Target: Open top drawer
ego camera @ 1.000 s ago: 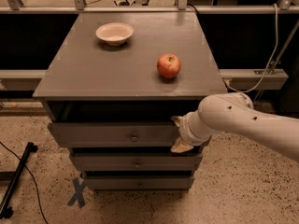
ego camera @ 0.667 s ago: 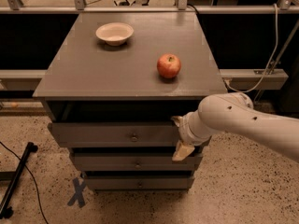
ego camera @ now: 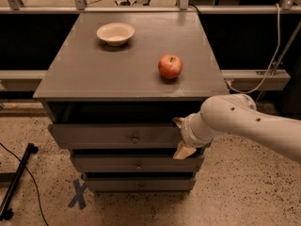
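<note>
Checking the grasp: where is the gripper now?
Camera view: the gripper is at the right end of the top drawer, right of its knob, just under the cabinet top.

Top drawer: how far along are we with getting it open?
Done: the top drawer seems pulled out a little, its front standing forward of the two lower drawers, with a dark gap under the cabinet top. In hand: the gripper sits at the right end of the drawer front, away from the knob. Left: most of the pull; the drawer's inside is not yet visible.
</note>
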`<act>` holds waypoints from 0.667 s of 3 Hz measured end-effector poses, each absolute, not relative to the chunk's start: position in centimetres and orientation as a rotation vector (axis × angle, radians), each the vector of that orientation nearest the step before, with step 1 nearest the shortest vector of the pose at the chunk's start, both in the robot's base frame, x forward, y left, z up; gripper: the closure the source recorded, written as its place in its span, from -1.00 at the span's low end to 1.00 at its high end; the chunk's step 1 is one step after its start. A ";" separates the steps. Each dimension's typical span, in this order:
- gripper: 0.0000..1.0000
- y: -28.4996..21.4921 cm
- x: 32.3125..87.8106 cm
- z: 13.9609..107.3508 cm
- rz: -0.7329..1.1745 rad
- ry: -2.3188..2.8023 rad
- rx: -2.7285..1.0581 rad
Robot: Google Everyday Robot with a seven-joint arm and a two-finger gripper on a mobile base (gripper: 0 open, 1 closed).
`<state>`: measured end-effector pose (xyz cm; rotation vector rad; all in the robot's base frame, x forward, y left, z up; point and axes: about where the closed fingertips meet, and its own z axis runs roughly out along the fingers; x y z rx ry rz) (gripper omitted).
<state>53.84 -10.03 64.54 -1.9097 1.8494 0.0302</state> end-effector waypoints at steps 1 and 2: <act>0.08 -10.7 52.3 65.5 0.055 1.833 -1.923; 0.70 -10.7 52.3 66.3 0.056 1.832 -1.924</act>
